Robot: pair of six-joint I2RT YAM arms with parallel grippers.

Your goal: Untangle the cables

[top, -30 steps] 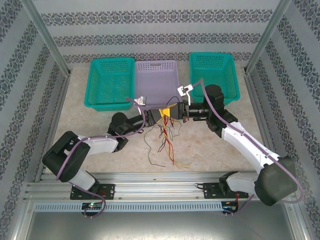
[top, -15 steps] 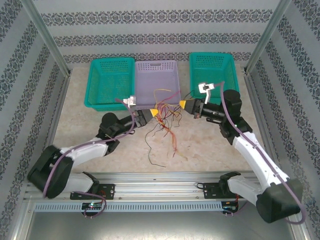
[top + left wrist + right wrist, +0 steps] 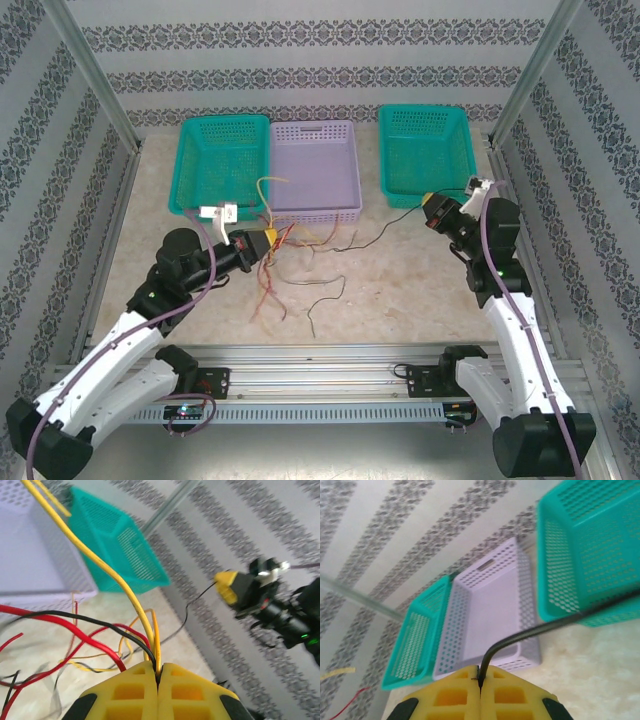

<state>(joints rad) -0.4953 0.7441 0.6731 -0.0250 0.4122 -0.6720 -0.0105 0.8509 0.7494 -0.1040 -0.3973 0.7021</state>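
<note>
1. Top external view: my left gripper (image 3: 268, 241) is pinched on a bunch of the cables (image 3: 285, 275), just in front of the lavender basket (image 3: 315, 175). The rest of the tangle droops onto the table (image 3: 420, 290) in loose red, yellow and dark curls. My right gripper (image 3: 431, 204) sits well apart from it, near the right teal basket (image 3: 425, 150). It is closed on one black wire (image 3: 375, 238), which sags back toward the tangle.

2. Left wrist view: the left gripper (image 3: 158, 676) has its yellow pads pressed flat together. A yellow wire (image 3: 100, 564), a red wire (image 3: 97, 645) and darker strands all come out of the seam. I judge I am holding several strands here, not one. Across the scene the right gripper (image 3: 227, 585) holds the thin black wire (image 3: 186, 615), which hangs slack.

3. Right wrist view: the right gripper (image 3: 480, 677) is clamped on the black wire (image 3: 535, 630) alone. The wire kinks at the seam and runs off to the right.

4. Handling, as I judge it: these wires weigh almost nothing and are limp, yet they keep their curl, so loops will spring back and snag. The insulation looks smooth, so a strand may slide through the pads. A hard pull could cinch a knot. I would grip a single strand close to where it leaves the tangle and draw it out gently.
</note>
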